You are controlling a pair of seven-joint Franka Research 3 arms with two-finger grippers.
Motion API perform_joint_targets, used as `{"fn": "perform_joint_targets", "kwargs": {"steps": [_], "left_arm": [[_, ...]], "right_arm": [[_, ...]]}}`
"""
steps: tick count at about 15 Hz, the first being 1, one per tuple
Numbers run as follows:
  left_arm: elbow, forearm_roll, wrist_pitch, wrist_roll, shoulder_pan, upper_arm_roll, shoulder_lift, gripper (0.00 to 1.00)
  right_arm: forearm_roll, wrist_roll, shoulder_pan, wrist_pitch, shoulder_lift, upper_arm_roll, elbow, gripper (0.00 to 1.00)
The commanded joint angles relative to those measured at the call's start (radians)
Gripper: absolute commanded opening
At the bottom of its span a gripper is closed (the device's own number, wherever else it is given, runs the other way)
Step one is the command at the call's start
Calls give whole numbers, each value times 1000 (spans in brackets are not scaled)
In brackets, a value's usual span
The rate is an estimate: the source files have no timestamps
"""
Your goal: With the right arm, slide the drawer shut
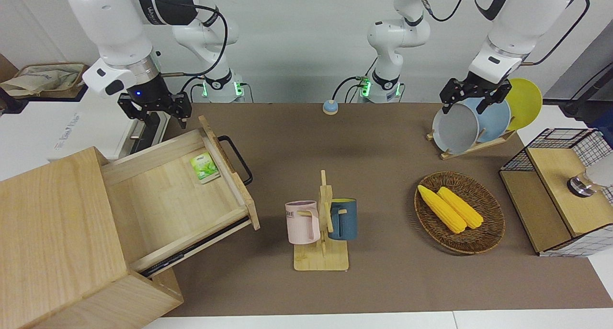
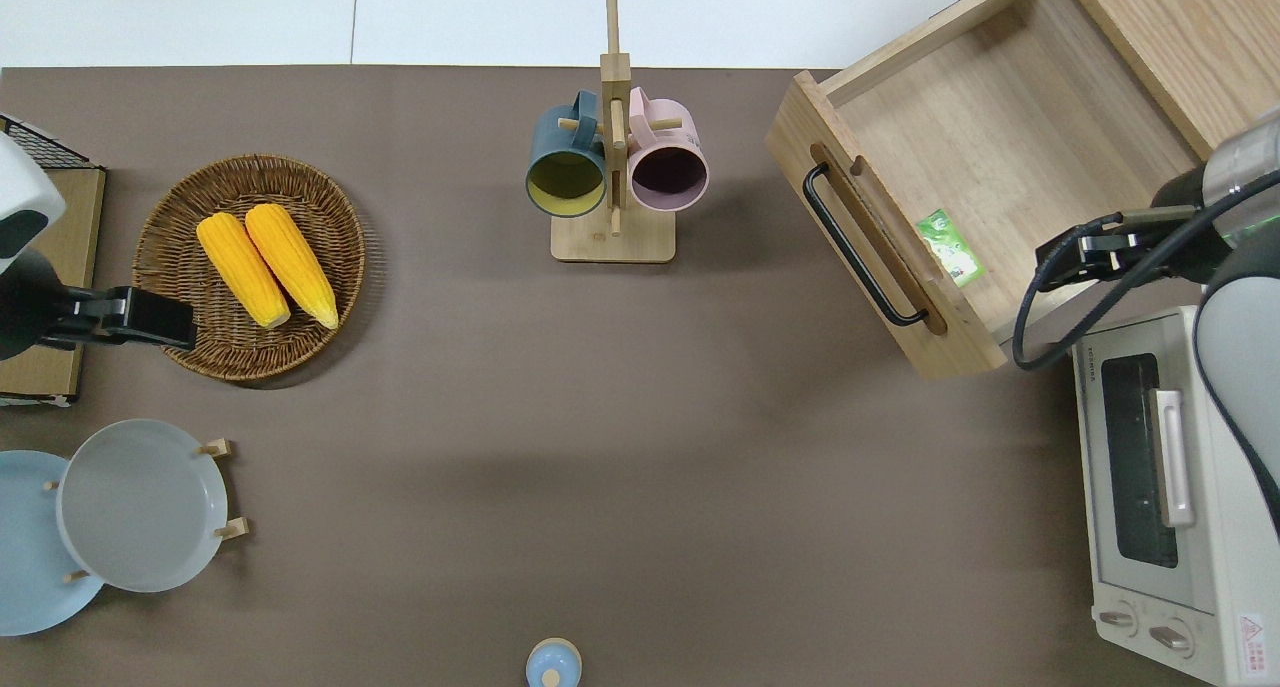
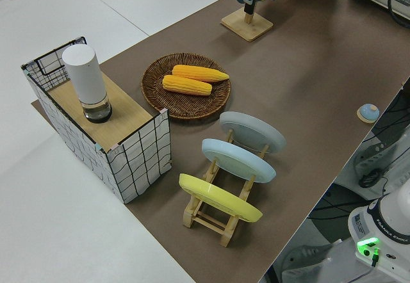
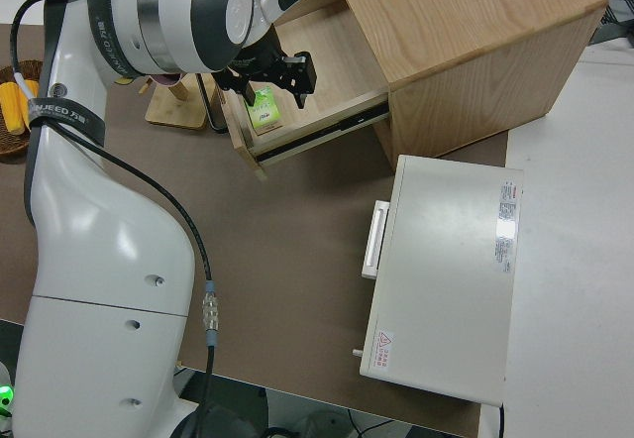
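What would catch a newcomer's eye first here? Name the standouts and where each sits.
The wide drawer stands pulled far out of its big wooden cabinet at the right arm's end of the table, a small green packet lying inside near its front. The right gripper hangs open over the drawer's edge nearest the robots. Two bright yellow corn cobs lie in a wicker basket toward the left arm's end.

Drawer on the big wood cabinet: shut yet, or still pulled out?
Still pulled out. The drawer juts well clear of the cabinet, its slide rail exposed and a green packet visible inside.
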Motion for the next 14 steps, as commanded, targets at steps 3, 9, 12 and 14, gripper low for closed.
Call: {"fn": "perform_joint_targets", "kwargs": {"steps": [3,9,12,14], "left_arm": [[26,17,-20,10,4,-6,11,993],[26,17,-20,10,4,-6,11,993],[26,17,-20,10,4,-6,11,993],[24,17,-20,10,4,-6,11,993]], "right_arm": [[5,-35,-15,-24,-8,6,1,0],[14,-35,-12,-24,-10,6,5,0],[11,-31,-9,-25,-28,5,17,0],[5,-28,-6,-25,-47,5,17,0]]}}
